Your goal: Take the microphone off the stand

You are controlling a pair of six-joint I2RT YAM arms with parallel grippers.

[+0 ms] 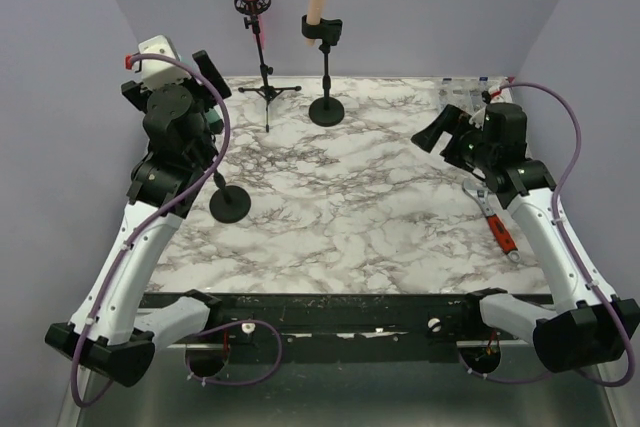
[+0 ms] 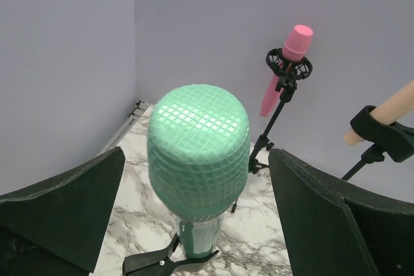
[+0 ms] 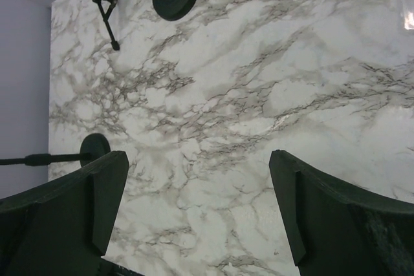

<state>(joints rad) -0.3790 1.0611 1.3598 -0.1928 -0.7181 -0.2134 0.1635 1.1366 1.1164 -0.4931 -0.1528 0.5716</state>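
Green mic [image 2: 197,140] fills your left gripper's [image 2: 195,156] view, upright in its clip [image 2: 169,262], framed between jaws spread wide and gripped by neither. You're at the approach. Next, settle around the mic, close, then lift straight up out of the clip. The wall [image 2: 65,63] crowds your left, and the pink mic [image 2: 289,63] stands well behind. Your right gripper [image 3: 197,166] hangs wide open and empty over the counter [image 3: 259,63].

White arm shells [image 1: 130,257], black joints [image 1: 175,132], purple cables [image 1: 228,132], matte black claw fingers [image 2: 65,211].
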